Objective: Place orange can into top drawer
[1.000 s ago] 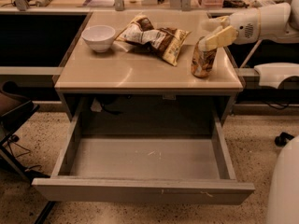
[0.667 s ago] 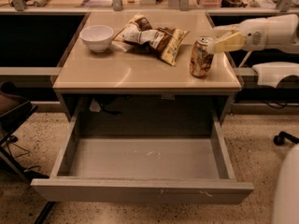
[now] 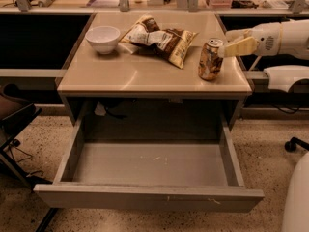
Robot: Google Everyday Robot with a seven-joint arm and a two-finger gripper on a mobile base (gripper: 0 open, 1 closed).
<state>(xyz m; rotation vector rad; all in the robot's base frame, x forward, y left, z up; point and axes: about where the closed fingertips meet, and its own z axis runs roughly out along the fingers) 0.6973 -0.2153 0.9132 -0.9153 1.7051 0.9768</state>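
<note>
The orange can (image 3: 210, 60) stands upright on the beige table (image 3: 135, 74), near its right edge. My gripper (image 3: 227, 42) reaches in from the right on a white arm. Its pale yellow fingers (image 3: 241, 47) are spread open just right of the can's top, close beside it and not closed around it. Below the tabletop the top drawer (image 3: 145, 198) is pulled fully out toward me. Its grey floor is bare apart from faint scratches.
A white bowl (image 3: 102, 36) sits at the table's back left. A brown-and-yellow snack bag (image 3: 161, 38) lies at the back middle, just left of the can. A black chair (image 3: 17, 122) stands at the left, and a white robot body (image 3: 297, 197) at lower right.
My gripper has drawn back to the right, from over the can's top to just beside it. The can stays standing on the table.
</note>
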